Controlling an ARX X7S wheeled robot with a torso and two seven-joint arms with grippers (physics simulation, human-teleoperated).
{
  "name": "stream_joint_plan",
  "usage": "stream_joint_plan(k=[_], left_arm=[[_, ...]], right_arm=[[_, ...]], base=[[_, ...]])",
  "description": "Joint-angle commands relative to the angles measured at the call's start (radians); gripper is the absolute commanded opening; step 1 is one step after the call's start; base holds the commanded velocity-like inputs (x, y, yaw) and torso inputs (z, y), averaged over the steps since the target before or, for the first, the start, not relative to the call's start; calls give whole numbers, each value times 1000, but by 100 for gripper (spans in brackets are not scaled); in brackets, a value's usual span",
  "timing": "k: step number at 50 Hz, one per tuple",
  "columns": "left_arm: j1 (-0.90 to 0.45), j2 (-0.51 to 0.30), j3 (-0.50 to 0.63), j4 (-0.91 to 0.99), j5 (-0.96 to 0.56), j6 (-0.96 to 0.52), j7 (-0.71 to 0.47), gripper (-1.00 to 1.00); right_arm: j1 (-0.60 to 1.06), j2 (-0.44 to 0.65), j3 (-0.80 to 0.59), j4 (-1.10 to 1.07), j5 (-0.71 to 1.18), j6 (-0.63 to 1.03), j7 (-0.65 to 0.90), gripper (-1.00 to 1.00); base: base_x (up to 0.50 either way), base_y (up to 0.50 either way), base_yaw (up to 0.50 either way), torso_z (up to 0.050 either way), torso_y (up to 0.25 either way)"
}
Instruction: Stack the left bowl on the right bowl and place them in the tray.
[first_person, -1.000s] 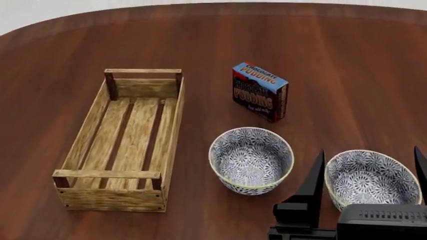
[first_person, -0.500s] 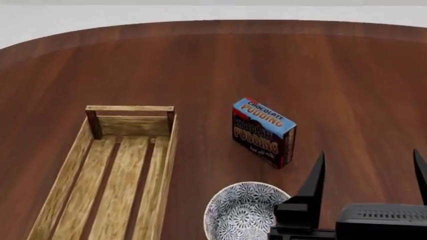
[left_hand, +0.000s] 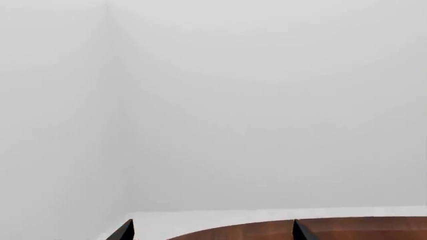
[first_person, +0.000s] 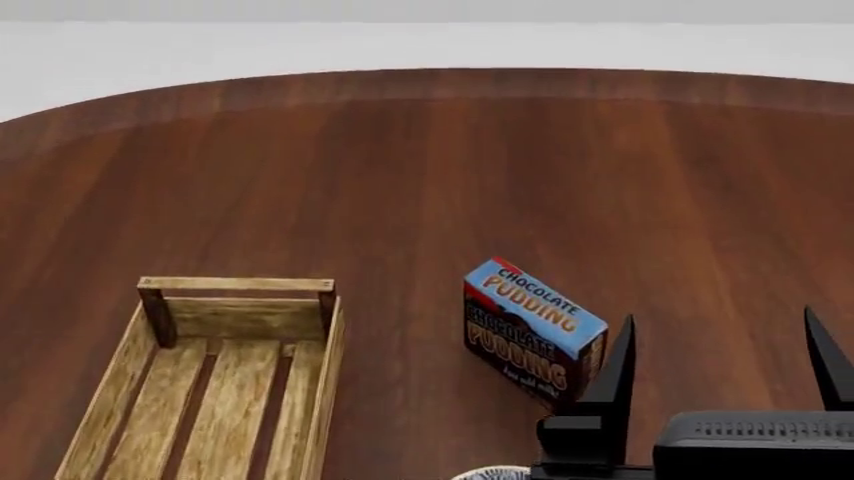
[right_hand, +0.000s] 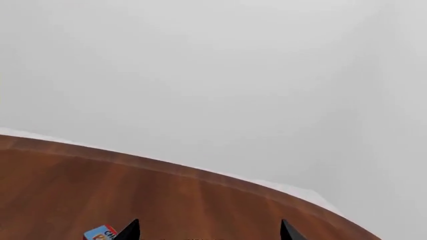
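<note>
My right end effector (first_person: 721, 360) stands at the lower right of the head view, its two dark fingers (first_person: 614, 375) spread wide apart and pointing away from me, with nothing between them. In the right wrist view the same two tips (right_hand: 129, 231) just show at the frame's edge, over the desk (right_hand: 167, 200) and beside a corner of the pudding box (right_hand: 100, 233). My left end effector (left_hand: 212, 231) shows only as two dark tips in the left wrist view, set apart and empty, aimed past the desk's far rim at blank wall; it does not appear in the head view.

Just beside my right fingers stands the blue chocolate pudding box (first_person: 531, 330), upright and angled on the desk. Left of it, well apart, lies the tray (first_person: 240, 320): its long axis runs away from me, its far end plank and two corner posts toward the desk's middle, its near end cut off by the frame. At the bottom edge only a sliver of a patterned bowl's rim (first_person: 491, 473) shows, next to my right wrist housing.

Against the pictures of a moment ago, my head view has tilted up: the tray, box and bowls have slid down the frame, the right bowl is gone from sight, and the desk's far rim has moved lower, with more of the white floor beyond.
</note>
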Motion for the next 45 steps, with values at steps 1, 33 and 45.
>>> stream_joint_plan(k=[1, 33, 45], left_arm=[[7, -7, 7, -7, -7, 1, -17, 100], [35, -31, 9, -18, -25, 52, -42, 100], [56, -38, 8, -36, -30, 81, -46, 100]], right_arm=[[-1, -9, -21, 4, -18, 3, -23, 100], [8, -8, -37, -16, 28, 18, -45, 100], [39, -41, -97, -32, 46, 80, -81, 100]], base=[[0, 0, 0, 0, -250], [-1, 0, 0, 0, -225], [0, 0, 0, 0, 0]])
